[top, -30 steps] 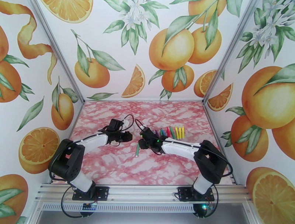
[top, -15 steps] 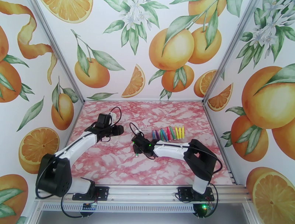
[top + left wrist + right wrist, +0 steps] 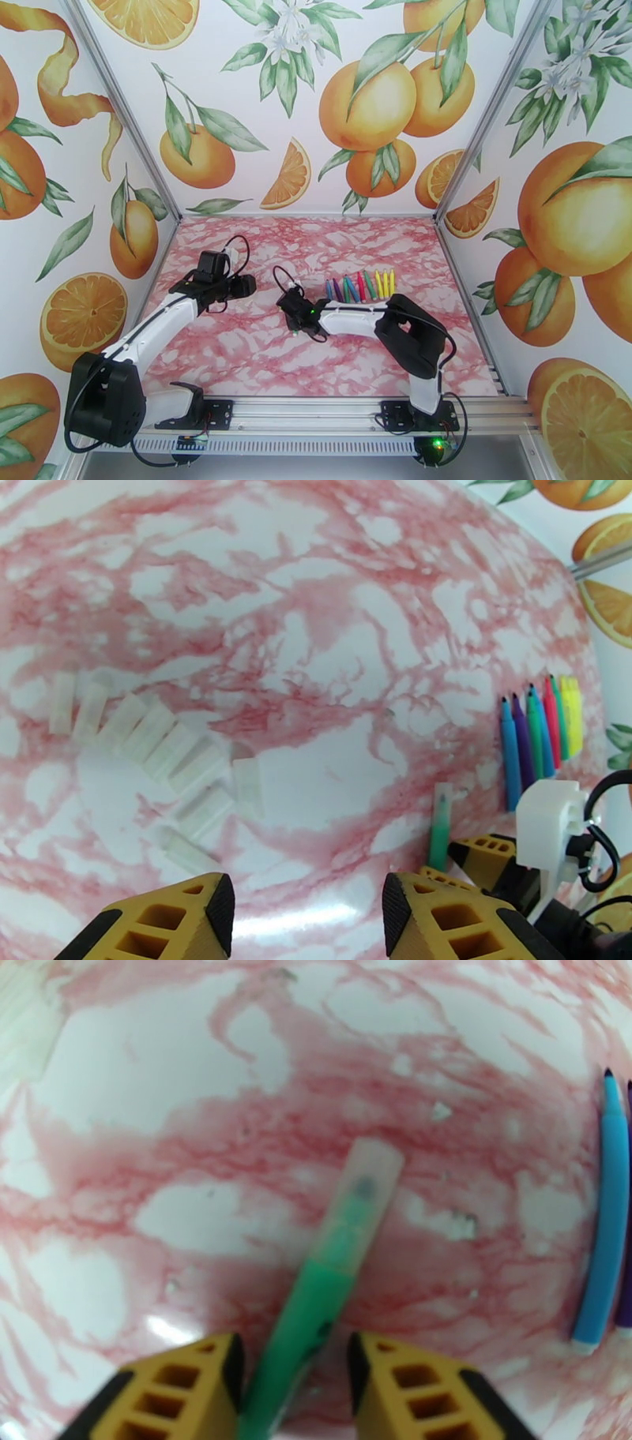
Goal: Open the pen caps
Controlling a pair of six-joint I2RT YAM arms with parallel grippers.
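The jaws of the right gripper [image 3: 294, 1359] stand spread astride the barrel of the green pen [image 3: 304, 1315]. One finger is at or almost at the barrel and a gap is visible on the other side, so nothing is pinched yet. Close them squarely on the barrel, well back from the cap [image 3: 370, 1177], so that the whole cap is left free for the other arm; a grip overlapping the cap would likely clamp it on. The cap, pale and translucent, sits on the pen's far end, ahead of the jaws and pointing away from them, with the pen lying flat on the bench [image 3: 237, 355]. The jaws of the left gripper [image 3: 304, 902] are spread wide with nothing between them, and the pen lies ahead and to their right, apart from them. Advised next: align them with the pen's axis, pinch the cap alone, and pull straight along that axis, not sideways. The pen lies near the middle of the bench, closer to the near edge than the row of pens [image 3: 359, 286], whose tips are bare and which lies toward the right edge. Loose caps [image 3: 158, 744] lie in a curved line on the bench.
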